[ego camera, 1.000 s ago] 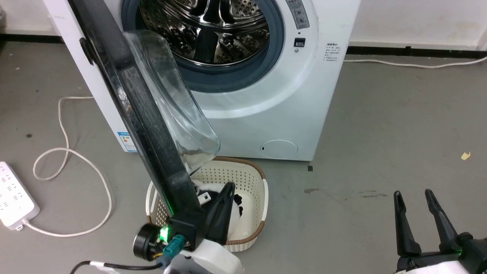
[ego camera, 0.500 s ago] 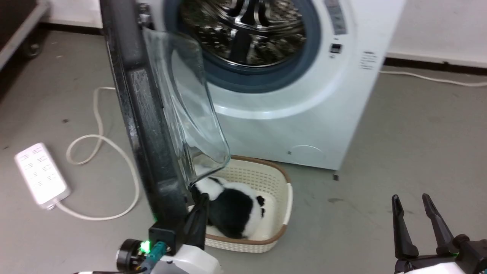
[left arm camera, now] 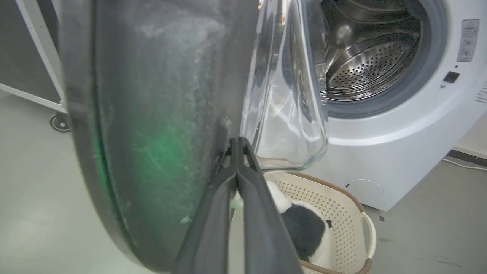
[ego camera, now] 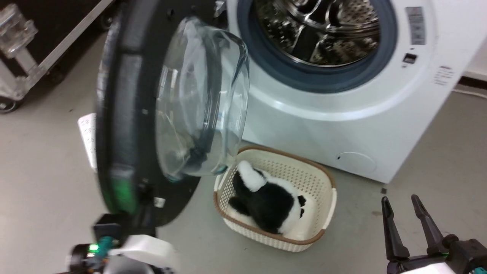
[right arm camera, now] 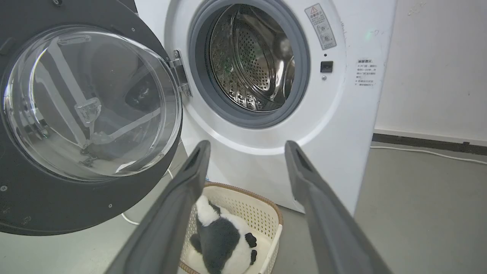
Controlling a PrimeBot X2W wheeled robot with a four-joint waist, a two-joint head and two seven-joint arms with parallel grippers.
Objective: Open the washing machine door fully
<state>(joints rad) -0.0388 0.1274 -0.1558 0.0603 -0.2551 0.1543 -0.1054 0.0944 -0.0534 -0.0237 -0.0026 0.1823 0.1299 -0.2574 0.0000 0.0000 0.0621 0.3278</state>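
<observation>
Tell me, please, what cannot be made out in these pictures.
- Left wrist view: the left gripper is shut against the washing machine door; the exact point of contact cannot be told.
- Head view: the door's top is cut off by the picture edge, and its lower rim is blurred.
- Head view: a white object on the floor is mostly hidden behind the door.
- Right wrist view: the print on the warning label is too small to read.

smooth grey floor (right arm camera: 418, 213), white wall (right arm camera: 430, 57), black skirting board (right arm camera: 430, 141)
</observation>
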